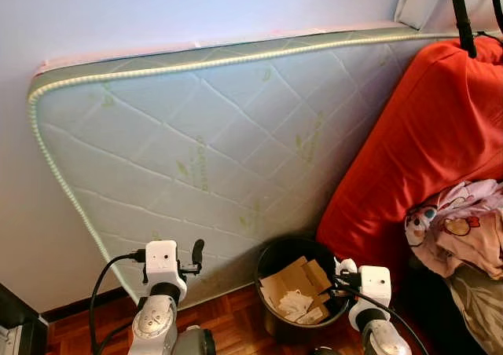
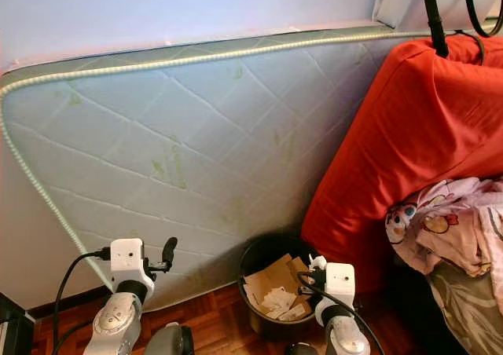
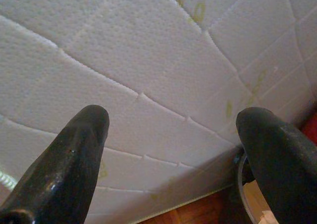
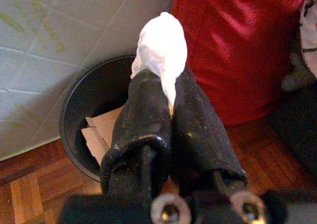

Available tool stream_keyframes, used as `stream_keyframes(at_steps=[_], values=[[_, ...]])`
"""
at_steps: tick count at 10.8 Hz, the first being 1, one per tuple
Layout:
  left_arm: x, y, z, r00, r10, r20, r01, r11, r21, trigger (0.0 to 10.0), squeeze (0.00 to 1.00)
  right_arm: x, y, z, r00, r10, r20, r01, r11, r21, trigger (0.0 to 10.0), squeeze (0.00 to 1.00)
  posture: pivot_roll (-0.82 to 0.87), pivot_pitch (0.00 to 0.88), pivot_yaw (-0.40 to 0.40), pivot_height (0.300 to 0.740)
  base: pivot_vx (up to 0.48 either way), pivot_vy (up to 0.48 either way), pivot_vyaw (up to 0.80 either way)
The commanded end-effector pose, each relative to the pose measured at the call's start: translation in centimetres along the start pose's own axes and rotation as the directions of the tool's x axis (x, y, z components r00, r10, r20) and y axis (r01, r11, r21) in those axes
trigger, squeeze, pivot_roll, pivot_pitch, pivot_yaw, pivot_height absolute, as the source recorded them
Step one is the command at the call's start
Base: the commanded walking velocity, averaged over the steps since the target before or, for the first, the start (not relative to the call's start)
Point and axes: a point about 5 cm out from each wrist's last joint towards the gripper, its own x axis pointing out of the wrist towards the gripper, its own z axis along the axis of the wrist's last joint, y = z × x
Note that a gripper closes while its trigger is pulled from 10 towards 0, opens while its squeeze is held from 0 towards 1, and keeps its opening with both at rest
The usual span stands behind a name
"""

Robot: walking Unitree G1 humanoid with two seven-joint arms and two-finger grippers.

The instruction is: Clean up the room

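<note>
White crumpled tissue (image 4: 161,45) sits clenched in the right hand (image 4: 168,102), just short of the round black plastic bin (image 1: 302,288); next, reach over it and release. Left hand (image 3: 173,149) hangs released.

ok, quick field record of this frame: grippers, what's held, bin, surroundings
right gripper: shut on a crumpled white tissue, held just before the bin
left gripper: open, holding nothing, facing the mattress
bin: round, black, on the wood floor, against the mattress foot; holds cardboard pieces and white paper scraps
mattress: white quilted with green trim, leaning on its edge against the wall
red cushion: large, to the right of the bin
patterned fabric: pink, piled at far right
likely next move: drop tissue into bin
</note>
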Motion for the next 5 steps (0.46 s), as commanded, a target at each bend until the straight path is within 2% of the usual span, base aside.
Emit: stream_keyframes(at_steps=[1,5], values=[[0.25,-0.21,0.18,1.000,-0.019,-0.004,0.019,1.000,0.005,10.0,0.00,0.18,0.15,0.01,1.000,0.010,-0.017,-0.010,1.000,-0.010,10.0,0.00,-0.05,0.000,-0.022,0.625,0.000,0.000,0.00],[1.07,-0.12,0.85,0.999,-0.042,0.002,0.042,0.999,0.020,10.0,0.00,0.21,0.08,-0.11,1.000,0.006,-0.031,-0.006,1.000,-0.012,10.0,0.00,-0.05,0.000,-0.015,0.625,0.000,0.000,0.00]])
